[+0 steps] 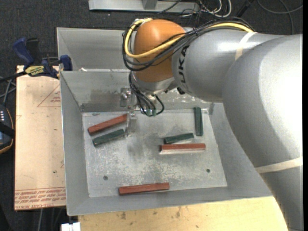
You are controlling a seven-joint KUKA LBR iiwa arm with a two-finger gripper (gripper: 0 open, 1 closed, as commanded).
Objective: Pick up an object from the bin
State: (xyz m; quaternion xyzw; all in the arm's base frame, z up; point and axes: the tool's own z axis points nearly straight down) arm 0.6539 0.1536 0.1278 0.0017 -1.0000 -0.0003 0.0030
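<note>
Camera view: gripper (129, 121) is hanging low in the upper-left part of the bin (72, 143), right at the right-hand ends of a red-brown bar (108, 124) and a dark green bar (108, 138) lying side by side. Can't tell if it's open or closed. Other bars are lying apart: green bar (178, 138) and red bar (183, 148) mid-right, far green bar (198, 121) by the right wall, front red bar (144, 189).
</note>
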